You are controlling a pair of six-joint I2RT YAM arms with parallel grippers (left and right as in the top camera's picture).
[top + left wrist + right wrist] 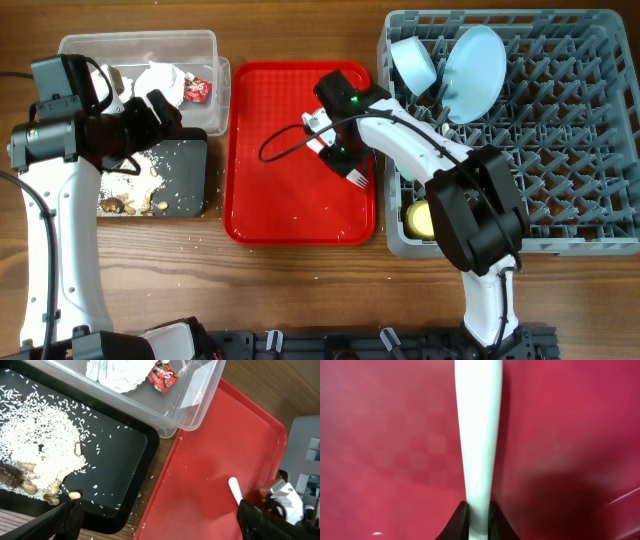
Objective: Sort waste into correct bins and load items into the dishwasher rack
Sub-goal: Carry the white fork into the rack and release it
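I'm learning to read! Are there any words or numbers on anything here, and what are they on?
No text here can be read.
The red snack wrapper in the clear tub: white print, too blurred to read.
The white fork, red tray and rack: no writing seen.

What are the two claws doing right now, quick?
Left gripper: open, holding nothing.
Right gripper: closed on the fork, by its handle.
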